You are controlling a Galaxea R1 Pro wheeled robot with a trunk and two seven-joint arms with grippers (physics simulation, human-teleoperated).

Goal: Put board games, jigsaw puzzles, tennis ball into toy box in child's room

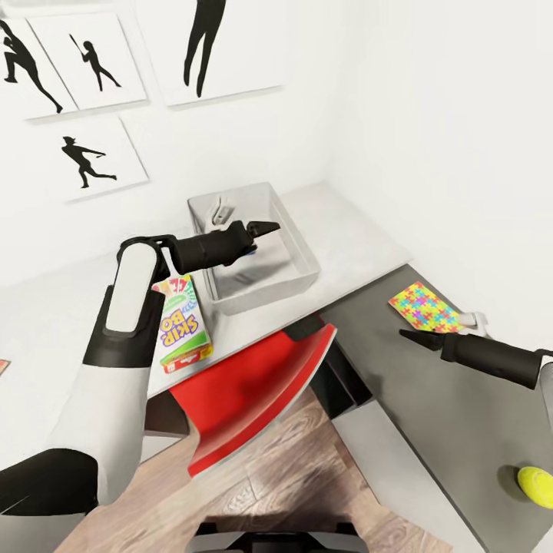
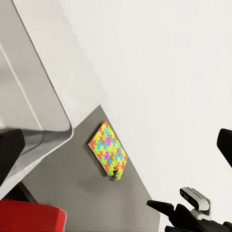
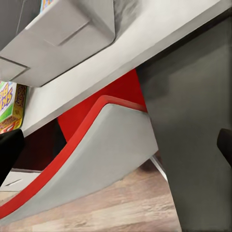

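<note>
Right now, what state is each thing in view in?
toy box: upright on the table, contents unclear
SKIP-BO game: flat on the table, outside the box
jigsaw puzzle: flat on the darker wing
tennis ball: resting on the darker wing
left tool: over the toy box
right tool: over the wing

Light grey toy box [image 1: 303, 270] upright on the pale desk [image 1: 46, 322] corner, SKIP-BO board game [image 1: 182, 321] flat just beside it, multicoloured jigsaw puzzle [image 1: 426, 307] flat on the darker wing, yellow tennis ball [image 1: 535, 486] near that wing's front edge
</note>
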